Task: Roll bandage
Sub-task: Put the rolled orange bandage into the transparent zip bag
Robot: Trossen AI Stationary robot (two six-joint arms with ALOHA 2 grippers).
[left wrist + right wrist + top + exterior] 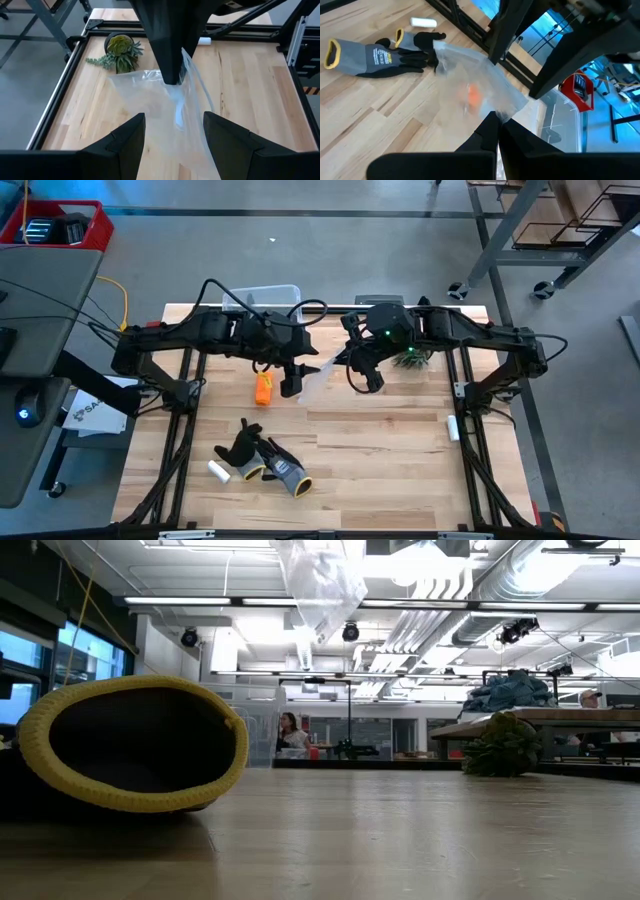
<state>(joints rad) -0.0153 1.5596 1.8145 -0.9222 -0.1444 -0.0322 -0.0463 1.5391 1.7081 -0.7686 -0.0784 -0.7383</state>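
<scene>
Just beside the left gripper (pixel 291 383), the bandage (pixel 263 388) is lying on the bench (pixel 400 470) as a small stubby roll. Its long axis is running from the far edge toward the near edge, and it is sitting in the left half of the bench, nearer the far edge. The left gripper is hovering with its fingers (pixel 120 150) standing about half open, holding nothing. The right gripper (pixel 368 376) is hanging near the middle of the bench with its fingers pressed together on a corner of a clear plastic bag (pixel 318 377), which is hanging between the two grippers. Through the bag, in the right wrist view, the orange roll is showing as a blur. The gloves (pixel 262 459) and a white cylinder (pixel 218 471) are lying near the near left corner.
</scene>
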